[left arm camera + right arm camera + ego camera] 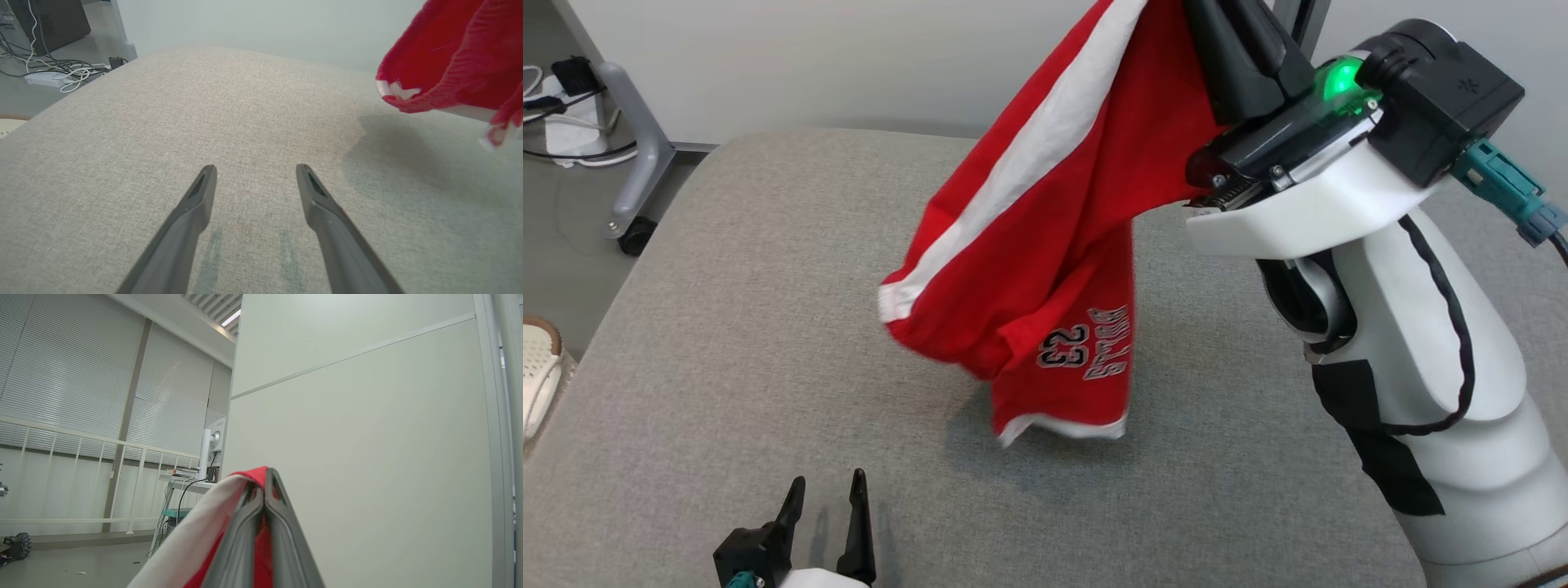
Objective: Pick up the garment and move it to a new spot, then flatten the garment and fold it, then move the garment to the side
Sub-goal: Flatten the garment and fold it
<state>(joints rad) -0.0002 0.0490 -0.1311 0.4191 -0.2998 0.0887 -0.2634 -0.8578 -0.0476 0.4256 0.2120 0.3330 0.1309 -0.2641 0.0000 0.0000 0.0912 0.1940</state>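
Left gripper (828, 480), nearest the camera, is seen low over the grey fabric-covered worktop (727, 327) with its two dark fingers spread wide and nothing between them. Further in, a pair of red basketball shorts (1045, 245) with a white side stripe and white hem trim is hung in the air above the middle of the worktop. Its lowest hem is judged to be just clear of the surface, since a shadow is cast beneath it. Higher and further back, the right gripper (264, 475) is raised with its fingers pressed together on a bunched fold of the shorts, so the whole weight is carried from that one pinch.

The step in hand is judged to be the carry to a new spot. It would be done well if the shorts were lowered until the hem is laid down first, then drawn along so that the cloth is spread rather than heaped. The pinch should be released only once the fabric is supported. A second edge could usefully be taken by the free gripper, so that flattening is made easier.

On one leg, "23" is printed upside down, with outlined lettering beside it that is read as "BULLS", though not with certainty. No other writing can be made out.
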